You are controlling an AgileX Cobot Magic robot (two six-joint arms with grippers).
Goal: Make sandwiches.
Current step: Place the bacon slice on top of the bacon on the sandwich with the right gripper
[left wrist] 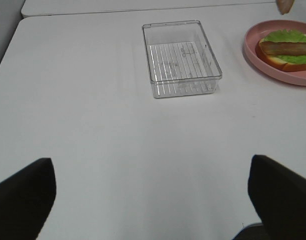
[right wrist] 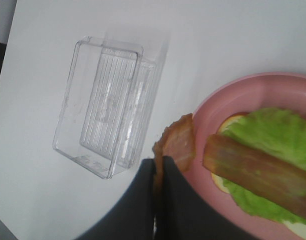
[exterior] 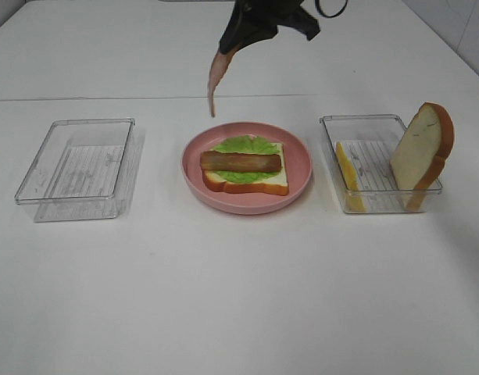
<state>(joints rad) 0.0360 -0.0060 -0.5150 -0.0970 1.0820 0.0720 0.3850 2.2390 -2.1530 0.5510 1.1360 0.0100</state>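
From the high camera, the pink plate (exterior: 194,173) is the centre. On it lies the lower bread slice (exterior: 280,186), with the lettuce leaf (exterior: 241,146) on top and a flat bacon strip (exterior: 241,162) over the leaf. Above the plate's far rim, the right gripper (exterior: 230,43) pinches a hanging bacon strip (exterior: 215,80), which does not touch the plate. The left tray (exterior: 79,168) stands on the plate's left. The right tray (exterior: 380,125) on the plate's other side holds the cheese slice (exterior: 347,176) and the upright bread slice (exterior: 421,152).

In the left wrist view, the left gripper (left wrist: 150,165) has its fingers (left wrist: 23,195) spread wide, well apart from the plate (left wrist: 252,55).

In the right wrist view, the right gripper (right wrist: 156,165) has its fingers (right wrist: 140,205) pressed together on the hanging bacon strip (right wrist: 178,142), beside the plate's rim (right wrist: 212,102).
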